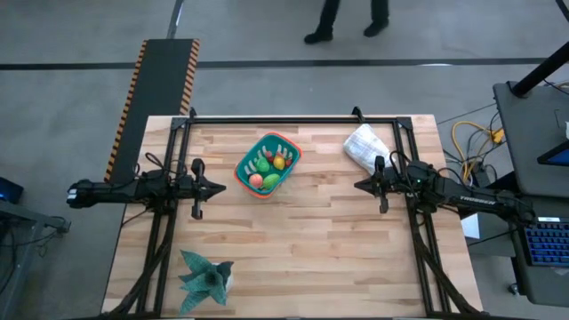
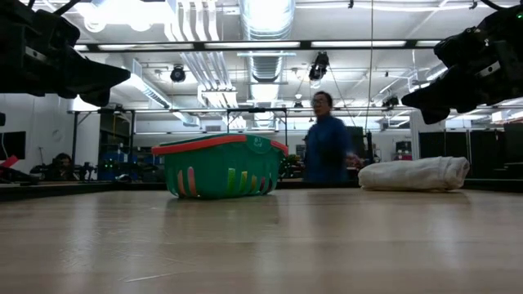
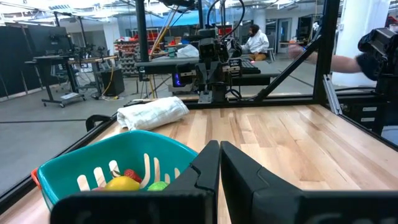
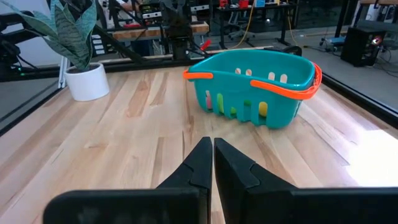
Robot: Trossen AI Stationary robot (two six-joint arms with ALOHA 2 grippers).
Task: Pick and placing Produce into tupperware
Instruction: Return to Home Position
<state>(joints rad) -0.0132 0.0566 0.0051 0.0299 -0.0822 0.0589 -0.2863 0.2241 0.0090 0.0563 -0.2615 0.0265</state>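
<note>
The teal tub with an orange rim (image 1: 268, 164) (image 2: 219, 166) (image 4: 258, 84) stands on the table toward the far edge, a little left of centre. Inside it lie several small produce pieces (image 1: 269, 169): yellow, red, green and orange (image 3: 127, 182). My left gripper (image 1: 221, 187) (image 3: 219, 163) hovers left of the tub, fingers shut, holding nothing. My right gripper (image 1: 358, 186) (image 4: 212, 158) hovers well right of the tub, fingers shut, also holding nothing. Both arms reach level across the table, above its surface.
A white cloth bundle (image 1: 365, 147) (image 2: 414, 174) lies near the far right corner, close to my right arm. A teal leafy plant in a white pot (image 1: 206, 277) (image 4: 84, 78) stands at the near left. A person (image 2: 325, 149) stands beyond the far edge.
</note>
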